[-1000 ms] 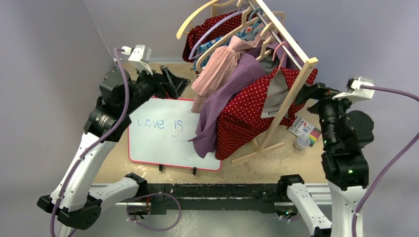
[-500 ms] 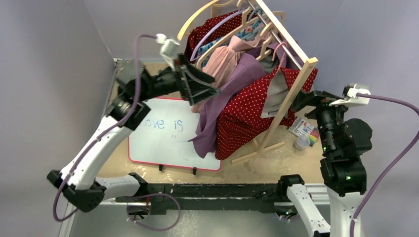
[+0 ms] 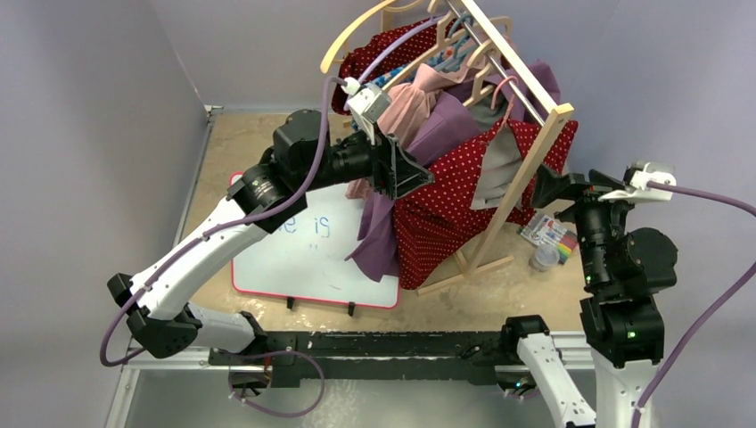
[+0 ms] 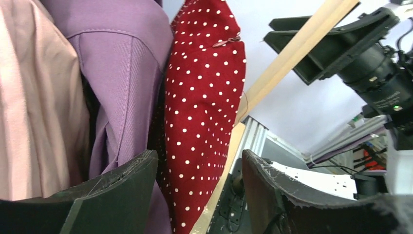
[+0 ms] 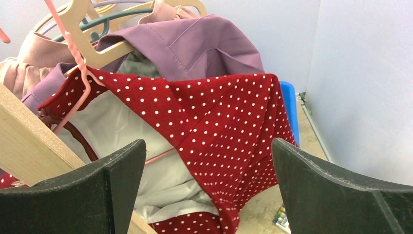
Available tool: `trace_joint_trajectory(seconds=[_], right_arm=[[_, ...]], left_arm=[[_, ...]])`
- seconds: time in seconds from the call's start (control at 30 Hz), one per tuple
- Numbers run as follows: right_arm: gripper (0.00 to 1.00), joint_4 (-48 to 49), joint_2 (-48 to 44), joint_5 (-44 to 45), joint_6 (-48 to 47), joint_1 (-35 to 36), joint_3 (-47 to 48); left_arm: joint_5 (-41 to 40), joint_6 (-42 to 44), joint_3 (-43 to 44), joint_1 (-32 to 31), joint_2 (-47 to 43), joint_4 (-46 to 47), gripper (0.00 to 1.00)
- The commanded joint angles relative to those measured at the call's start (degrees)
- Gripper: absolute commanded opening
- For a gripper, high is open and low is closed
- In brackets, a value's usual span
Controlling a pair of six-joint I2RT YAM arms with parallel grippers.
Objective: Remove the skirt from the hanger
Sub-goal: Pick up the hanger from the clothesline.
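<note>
**Both grippers flank the red dotted skirt (image 3: 446, 209), which is still on its pink hanger (image 5: 81, 68).**
The skirt hangs at the near end of the wooden rack (image 3: 526, 169), at 3 o'clock from the whiteboard (image 3: 294, 259), and is pressed against a purple shirt (image 3: 437, 134) at its 10 o'clock. The left gripper (image 3: 406, 174) stands at the skirt's 9 o'clock. Its jaws are apart and the skirt's edge lies between them, unpinched, in the left wrist view. The right gripper (image 3: 548, 187) stands at the skirt's 3 o'clock, just beside the rack's post. Its jaws are spread wide, empty and facing the cloth.
</note>
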Motion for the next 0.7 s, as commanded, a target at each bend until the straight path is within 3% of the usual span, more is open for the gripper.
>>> trace_joint_trajectory(seconds=[0.0, 0.17, 0.43, 0.67], right_arm=[[0.99, 1.6, -1.2, 2.3, -2.6, -0.2, 0.1], [0.99, 1.7, -1.7, 2.2, -3.1, -0.3, -0.6], [0.99, 1.9, -1.8, 1.9, -3.2, -0.2, -0.9], [0.99, 1.4, -2.7, 1.9, -3.6, -0.2, -0.4]], left_arm=[[-4.7, 2.8, 2.5, -1.5, -0.3, -0.7, 0.6], [-8.5, 4.1, 5.3, -5.1, 0.5, -2.3, 0.57], [-21.8, 10.7, 12.7, -12.7, 5.6, -11.9, 0.52], [-27.1, 11.0, 12.5, -13.6, 5.9, -12.8, 0.53]])
